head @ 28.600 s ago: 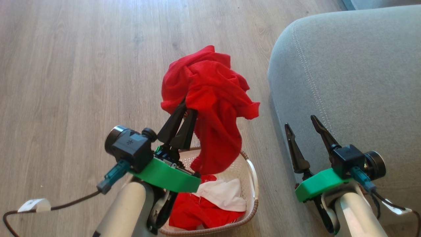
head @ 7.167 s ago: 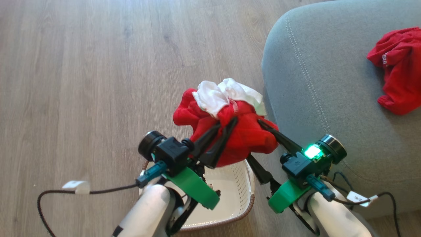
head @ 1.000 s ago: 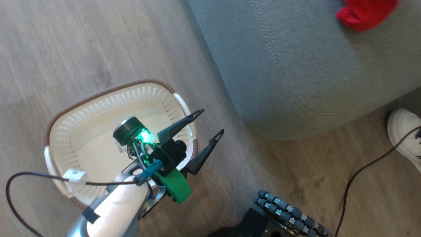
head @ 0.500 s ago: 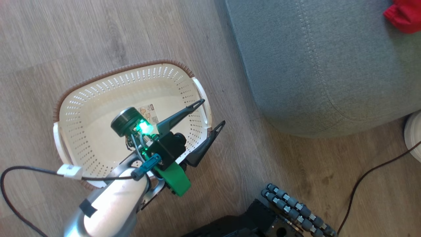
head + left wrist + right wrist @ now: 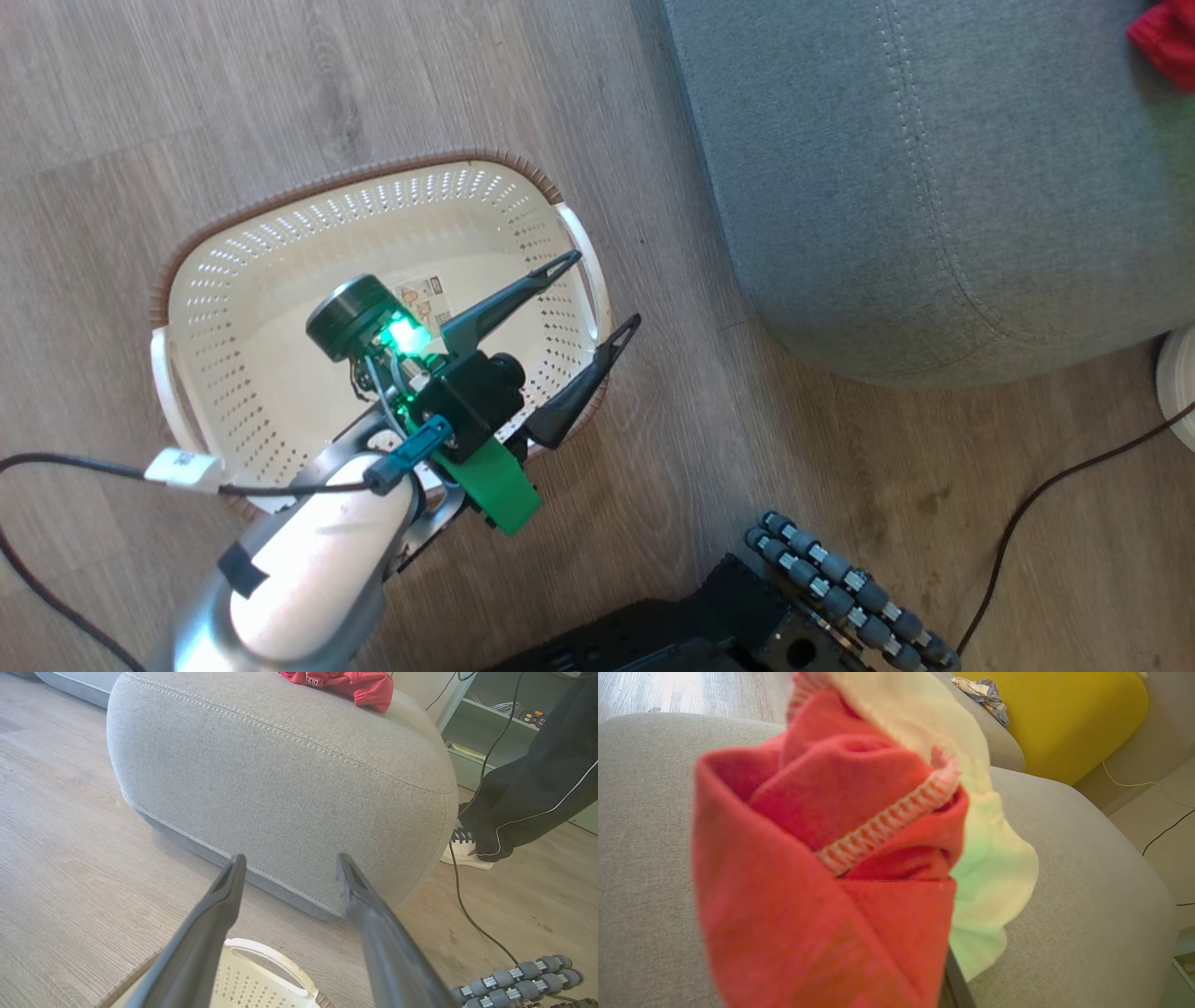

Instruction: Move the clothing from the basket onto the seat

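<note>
Floor (image 5: 140,93): pale wood-look planks. Directly on it: cream basket (image 5: 233,289), upright, paper label showing on its bottom; grey-green seat (image 5: 887,168) near the basket, with a strip of floor between them (not touching). Also on the floor: a dark cable (image 5: 1046,490) snaking past the seat's rounded corner, a person's white shoe (image 5: 465,851) beside that corner, and the robot's dark base with grey rollers (image 5: 840,588). On top of the seat: crumpled red clothing (image 5: 348,681)
</note>
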{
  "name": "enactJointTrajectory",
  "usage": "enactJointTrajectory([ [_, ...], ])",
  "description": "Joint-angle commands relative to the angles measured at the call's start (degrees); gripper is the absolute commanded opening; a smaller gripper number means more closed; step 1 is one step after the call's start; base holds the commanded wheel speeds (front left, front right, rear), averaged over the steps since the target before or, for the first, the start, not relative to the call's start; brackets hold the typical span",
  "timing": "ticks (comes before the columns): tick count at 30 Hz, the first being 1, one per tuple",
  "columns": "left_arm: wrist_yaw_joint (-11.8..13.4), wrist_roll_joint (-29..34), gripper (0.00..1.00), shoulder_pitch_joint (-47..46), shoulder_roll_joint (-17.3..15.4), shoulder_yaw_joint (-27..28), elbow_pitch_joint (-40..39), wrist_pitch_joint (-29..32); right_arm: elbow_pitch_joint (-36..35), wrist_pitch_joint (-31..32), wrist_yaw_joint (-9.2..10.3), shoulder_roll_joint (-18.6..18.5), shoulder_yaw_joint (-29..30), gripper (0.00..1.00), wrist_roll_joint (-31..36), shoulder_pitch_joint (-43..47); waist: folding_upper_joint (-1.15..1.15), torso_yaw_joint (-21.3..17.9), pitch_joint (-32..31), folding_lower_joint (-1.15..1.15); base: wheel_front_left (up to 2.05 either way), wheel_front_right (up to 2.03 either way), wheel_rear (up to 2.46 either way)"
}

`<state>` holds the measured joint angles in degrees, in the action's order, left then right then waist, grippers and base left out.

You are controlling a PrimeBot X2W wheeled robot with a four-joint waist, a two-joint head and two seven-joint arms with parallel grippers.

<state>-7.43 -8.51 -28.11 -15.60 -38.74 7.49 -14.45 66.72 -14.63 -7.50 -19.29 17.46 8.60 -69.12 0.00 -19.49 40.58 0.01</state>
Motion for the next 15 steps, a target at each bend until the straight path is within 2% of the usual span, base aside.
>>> enactJointTrajectory([
  [1,-0.1,-0.4,1.00,-0.3,-0.6,1.5,-2.0,-0.5,-1.1,-0.4,0.01,-0.2,0.0,0.00,0.5,-1.4,0.00,0.0,0.0,-0.01,0.00,0.00,0.00],
  [3,-0.1,-0.5,1.00,-0.4,-0.6,1.5,-2.0,-0.5,-0.8,-0.4,0.01,0.1,0.3,0.00,1.1,-1.5,0.00,0.1,-0.1,-0.01,0.00,0.00,0.00],
  [4,-0.1,-0.5,1.00,-0.4,-0.5,1.5,-1.9,-0.5,-0.7,-0.4,0.01,0.3,0.4,0.11,1.4,-1.5,0.00,0.1,-0.3,-0.01,0.00,0.00,0.00],
  [5,-0.1,-0.6,1.00,-0.4,-0.5,1.5,-1.8,-0.5,-1.1,-0.4,0.01,0.4,0.4,0.71,1.7,-1.5,0.00,0.1,-0.4,-0.01,0.00,0.00,0.00],
  [6,-0.1,-0.6,1.00,-0.4,-0.3,1.5,-1.8,-0.5,-1.3,-0.4,0.01,0.5,0.6,1.00,2.0,-1.4,0.00,0.2,-0.6,-0.01,0.00,0.00,0.00],
  [15,-0.1,-0.8,1.00,0.6,1.7,1.6,-0.7,-0.5,-1.3,-0.4,0.01,1.9,-0.7,1.00,3.5,-0.5,0.00,-0.4,-4.6,-0.01,0.00,0.00,0.00],
])
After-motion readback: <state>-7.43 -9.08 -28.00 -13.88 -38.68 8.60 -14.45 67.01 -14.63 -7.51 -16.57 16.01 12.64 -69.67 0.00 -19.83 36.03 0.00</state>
